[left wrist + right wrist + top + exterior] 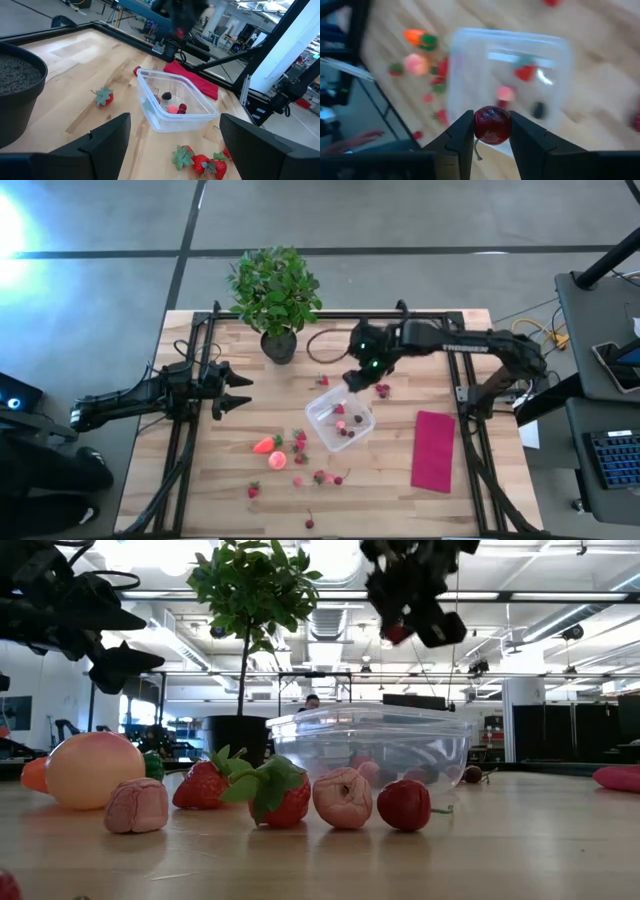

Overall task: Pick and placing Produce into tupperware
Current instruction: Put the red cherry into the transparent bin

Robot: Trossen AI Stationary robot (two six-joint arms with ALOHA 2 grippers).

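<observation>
Overhead, table-level and both wrist cameras all share the tupperware (340, 423).

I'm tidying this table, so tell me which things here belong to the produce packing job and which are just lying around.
Part of the job:
- clear tupperware
- cherry in the right gripper
- loose berries
- strawberry
- round pink-orange fruit

Just lying about:
- potted plant
- magenta cloth
- left gripper, waiting open

No legible text or labels anywhere except the TROSSEN name on the right arm.
</observation>
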